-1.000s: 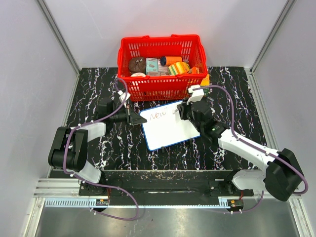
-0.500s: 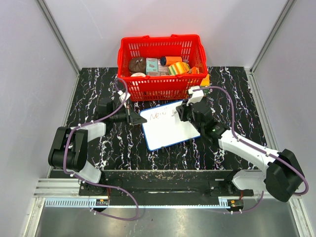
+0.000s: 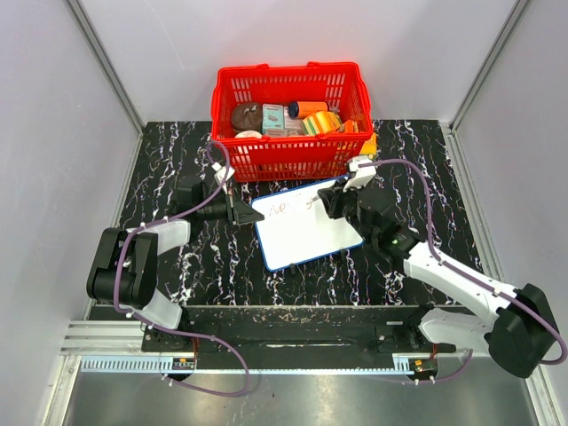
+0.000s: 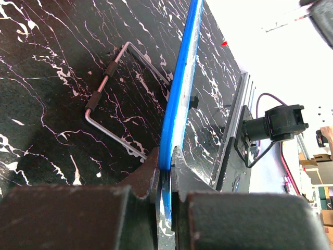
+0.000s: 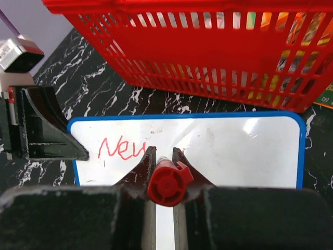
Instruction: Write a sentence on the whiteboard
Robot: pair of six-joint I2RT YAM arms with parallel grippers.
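Since a second ago my right arm sits further right, right jaws clamped on a red-capped marker above the glossy, round-cornered, blue-rimmed whiteboard on the marbled black bench, left jaws pinching its rim, sentence reading "New".

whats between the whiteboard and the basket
Nothing: only a bare strip of table separates the whiteboard from the basket, clearest in the right wrist view.

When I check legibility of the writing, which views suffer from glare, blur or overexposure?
Right wrist: the sentence is sharp, slight glare on the whiteboard, near fingers and marker soft. Left wrist: upper right blown out, board edge-on. Top external: evenly lit, writing too small to read.
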